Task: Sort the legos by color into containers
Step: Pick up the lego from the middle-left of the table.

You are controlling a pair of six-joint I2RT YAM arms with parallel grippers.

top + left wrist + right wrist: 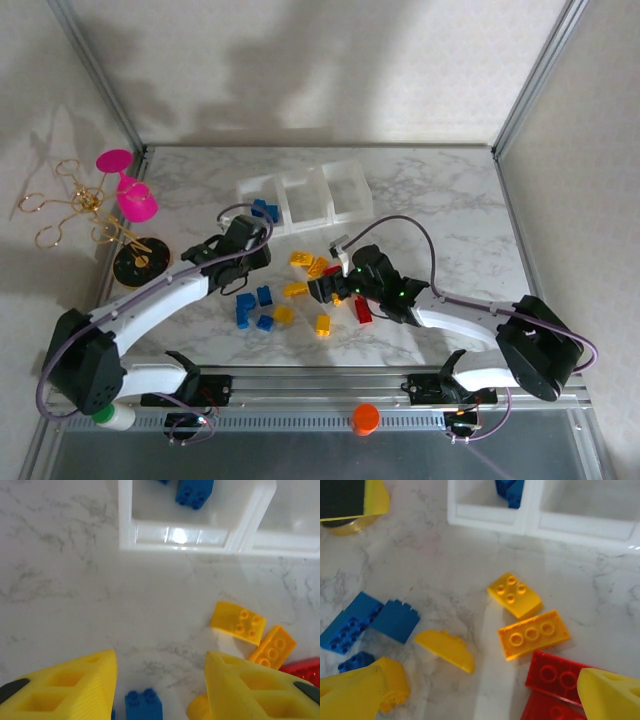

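Bricks (300, 290) lie scattered on the worktop (430, 200) just short of the row of bins (305, 197), which is why I have both arms bent in over that pile.

Left wrist view: my left claw (160, 680) is half open and empty, with a blue brick (143, 705) between its fingers. The end bin (175, 535) ahead already holds blue, so I judge it the destination.

Right wrist view: my right claw (482, 682) is spread wide and empty, with red bricks (557, 677) beside its right finger, well short of the bins.
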